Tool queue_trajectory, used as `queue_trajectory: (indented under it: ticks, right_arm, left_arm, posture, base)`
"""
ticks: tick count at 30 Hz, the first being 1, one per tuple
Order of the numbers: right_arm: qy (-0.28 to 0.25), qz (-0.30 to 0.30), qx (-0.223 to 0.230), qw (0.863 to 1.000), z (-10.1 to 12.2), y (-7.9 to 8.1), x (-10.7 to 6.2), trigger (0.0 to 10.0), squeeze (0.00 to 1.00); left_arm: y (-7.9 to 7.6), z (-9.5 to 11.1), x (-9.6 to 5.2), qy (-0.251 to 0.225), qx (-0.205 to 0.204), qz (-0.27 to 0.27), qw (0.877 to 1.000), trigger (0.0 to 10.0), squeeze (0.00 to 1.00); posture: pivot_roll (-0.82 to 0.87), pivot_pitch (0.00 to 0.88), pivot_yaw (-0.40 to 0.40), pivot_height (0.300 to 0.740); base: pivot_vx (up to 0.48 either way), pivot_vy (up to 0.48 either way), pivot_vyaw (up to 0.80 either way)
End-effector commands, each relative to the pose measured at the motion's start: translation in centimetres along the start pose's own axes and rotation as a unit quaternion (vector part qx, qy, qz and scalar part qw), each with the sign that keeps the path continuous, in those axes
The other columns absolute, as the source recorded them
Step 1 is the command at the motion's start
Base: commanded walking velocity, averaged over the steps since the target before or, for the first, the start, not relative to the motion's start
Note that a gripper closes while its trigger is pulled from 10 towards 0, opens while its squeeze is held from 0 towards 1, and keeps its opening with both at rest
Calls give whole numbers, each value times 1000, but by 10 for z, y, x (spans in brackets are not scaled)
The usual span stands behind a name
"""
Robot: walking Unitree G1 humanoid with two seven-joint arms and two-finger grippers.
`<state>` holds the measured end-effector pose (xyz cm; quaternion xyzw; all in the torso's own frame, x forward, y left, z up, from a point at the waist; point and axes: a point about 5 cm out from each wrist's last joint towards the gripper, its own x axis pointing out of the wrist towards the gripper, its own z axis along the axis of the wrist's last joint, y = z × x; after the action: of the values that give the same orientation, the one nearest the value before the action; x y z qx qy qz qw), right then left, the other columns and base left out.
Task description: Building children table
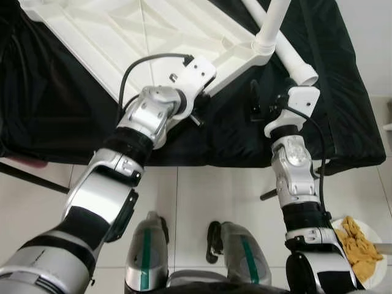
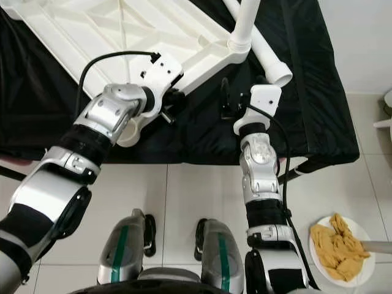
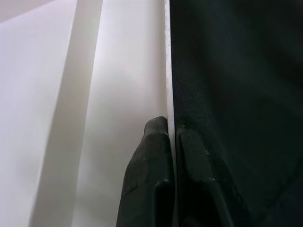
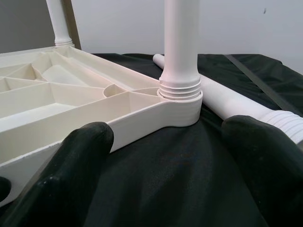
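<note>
A white plastic tabletop [image 1: 122, 43] lies upside down on the black-draped counter [image 1: 55, 110], ribs upward, reaching toward the near edge. One white leg [image 4: 180, 52] stands screwed into its right corner socket; a loose leg [image 1: 294, 61] lies beside it on the cloth. On the pale tiled floor [image 1: 202, 196], far right, sits a plate of yellow cloth [image 2: 340, 248]. The left claw [image 3: 171, 156] pinches the tabletop's thin edge. The right claw [image 4: 165, 161] hovers wide open, facing the corner, holding nothing.

The white ribbed tabletop [image 1: 122, 37] lies upside down on black cloth [image 1: 49, 104], two legs [image 4: 180, 47] screwed upright, another leg [image 1: 294, 61] loose beside.
</note>
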<state>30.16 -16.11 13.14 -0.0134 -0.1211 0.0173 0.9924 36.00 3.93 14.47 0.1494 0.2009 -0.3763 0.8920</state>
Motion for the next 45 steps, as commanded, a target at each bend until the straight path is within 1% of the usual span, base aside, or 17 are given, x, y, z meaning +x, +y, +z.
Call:
queue_trajectory:
  ticks: [1,5,8,10,12,13,15,16,18,19,25,26,31,32,35,38,45]
  right_arm:
    - [5,-2,2,1000,-1,1,-3,10000,0]
    - [5,-3,2,1000,-1,1,-3,10000,0]
    - [6,-4,3,1000,-2,2,-3,10000,0]
    - [6,-4,3,1000,-2,2,-3,10000,0]
    - [6,-4,4,1000,-1,2,-3,10000,0]
    - [6,-4,4,1000,-1,2,-3,10000,0]
    - [6,-4,4,1000,-1,2,-3,10000,0]
    - [6,-5,4,1000,-1,2,-3,10000,0]
    - [6,-5,4,1000,-1,2,-3,10000,0]
    - [5,-7,4,1000,-1,2,-3,10000,0]
    - [5,-10,5,1000,0,1,-4,10000,0]
    - [4,-11,4,1000,0,1,-4,10000,0]
    - [4,-11,4,1000,0,1,-4,10000,0]
    - [4,-11,4,1000,0,1,-4,10000,0]
    - [4,-10,5,1000,1,1,-5,10000,0]
    - [5,-9,5,1000,1,1,-5,10000,0]
    - [8,-5,6,1000,0,2,-6,10000,0]
  left_arm:
    - [7,-15,3,28,-31,94,995,10000,0]
    - [19,-13,1,13,-78,157,984,10000,0]
    - [33,-10,-3,-4,-126,228,965,10000,0]
    - [33,-10,-3,-4,-126,228,965,10000,0]
    - [40,-11,-6,-7,-138,258,956,10000,0]
    - [50,-13,-10,-7,-153,293,944,10000,0]
    - [50,-13,-10,-7,-153,293,944,10000,0]
    - [59,-15,-16,-11,-167,326,930,10000,0]
    - [59,-15,-16,-11,-167,326,930,10000,0]
    - [71,-18,-24,-12,-175,361,916,10000,0]
    - [84,-23,-32,-6,-170,387,906,10000,31]
    - [83,-21,-31,-16,-173,373,911,10000,1000]
    - [75,-18,-24,-11,-154,332,930,10000,1000]
    - [70,-15,-20,-11,-144,315,938,10000,0]
    - [66,-8,-17,-25,-136,291,947,10000,0]
    - [59,9,-16,-78,-138,226,961,10000,0]
    - [53,33,-35,-169,-39,91,981,10000,0]
  posture:
    - [-27,52,53,740]
    - [-27,51,54,740]
    - [-26,52,53,740]
    - [-26,52,53,740]
    - [-25,53,54,740]
    - [-28,55,55,740]
    - [-28,55,55,740]
    - [-29,57,56,740]
    - [-29,57,56,740]
    - [-30,59,58,740]
    - [-30,63,59,740]
    - [-30,65,59,740]
    - [-29,68,55,740]
    - [-28,70,54,740]
    - [-28,74,52,740]
    - [-25,79,50,740]
    - [-18,82,45,740]
  base:
    - [0,0,0]
    - [0,0,0]
    - [0,0,0]
    - [0,0,0]
    - [0,0,0]
    - [0,0,0]
    - [0,0,0]
    - [0,0,0]
    - [0,0,0]
    - [0,0,0]
    - [0,0,0]
    - [0,0,0]
    - [0,0,0]
    - [0,0,0]
    - [0,0,0]
    - [0,0,0]
    - [0,0,0]
